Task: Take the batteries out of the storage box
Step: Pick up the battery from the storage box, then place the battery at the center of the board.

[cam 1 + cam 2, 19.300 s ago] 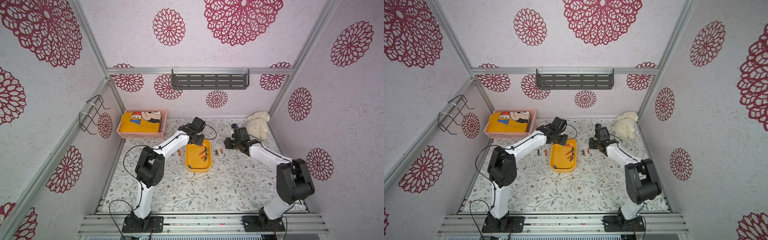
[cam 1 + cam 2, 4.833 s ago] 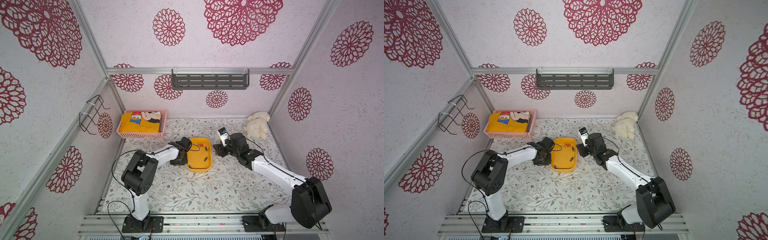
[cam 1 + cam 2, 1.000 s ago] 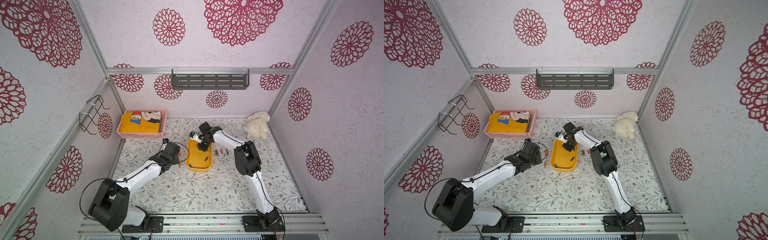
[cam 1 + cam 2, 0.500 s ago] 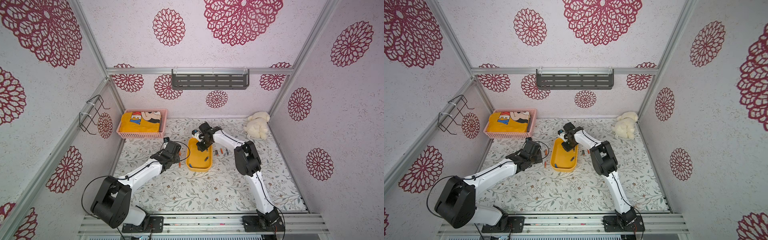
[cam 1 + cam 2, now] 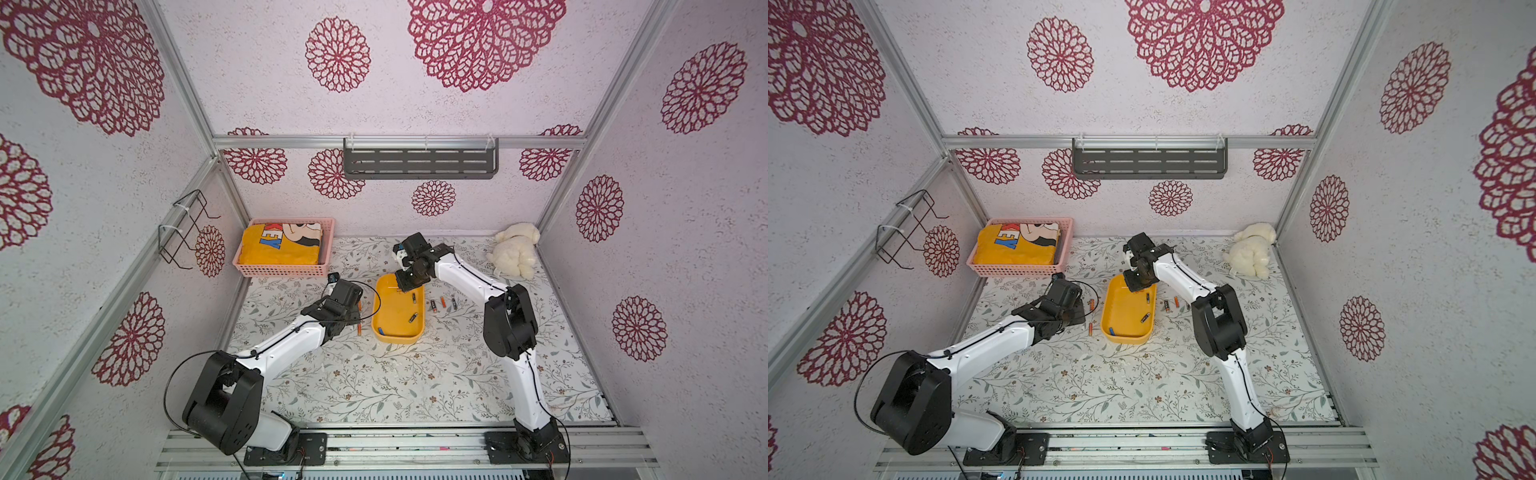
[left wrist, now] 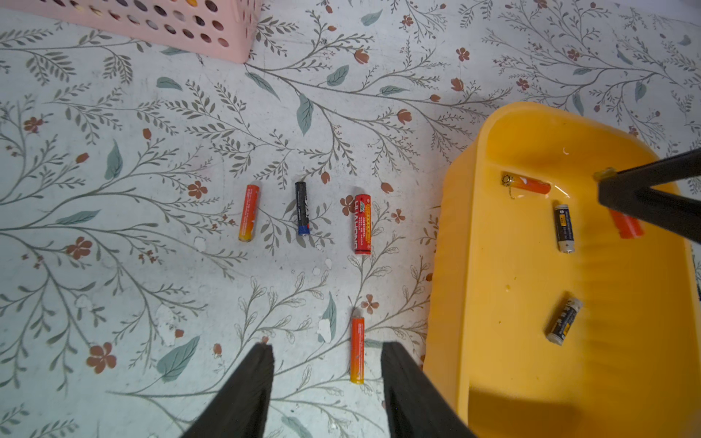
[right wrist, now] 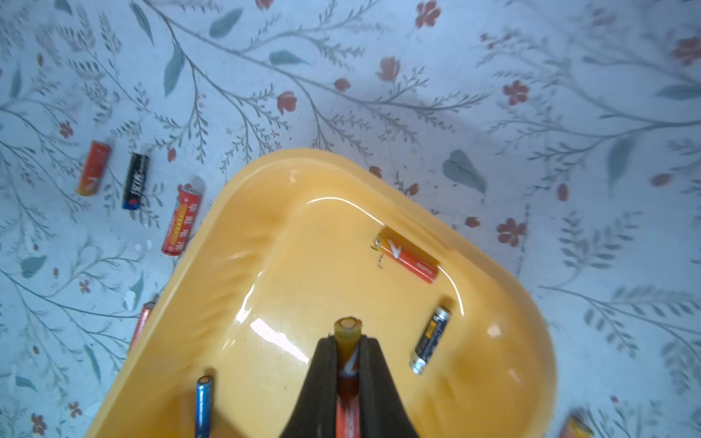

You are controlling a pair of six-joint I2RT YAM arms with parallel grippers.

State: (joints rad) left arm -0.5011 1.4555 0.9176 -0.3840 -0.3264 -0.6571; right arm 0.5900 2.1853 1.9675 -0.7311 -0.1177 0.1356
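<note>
Lying at the centre of both top views, the yellow storage box (image 5: 395, 320) (image 5: 1125, 322) is seen on the flowered table (image 5: 374, 382). An orange battery (image 7: 346, 332) is pinched between the closed-in fingers of the right gripper (image 7: 348, 343), its end poking past the fingertips, over the upper end of the box. Inside the box are seen a second orange battery (image 7: 407, 258) against the wall, two black batteries (image 5: 414, 297) (image 5: 412, 318) and a blue battery (image 5: 380, 331). Three batteries (image 6: 302, 208) are laid in a row on the table left of the box, and a fourth battery (image 6: 357, 350) is laid just beside its wall. Three more batteries (image 5: 442, 302) are seen to its right. The left gripper (image 6: 326, 347) is held spread and empty near the fourth battery. A pink basket (image 5: 286, 272) is seen at upper left and a plush toy (image 5: 513, 253) at upper right.
</note>
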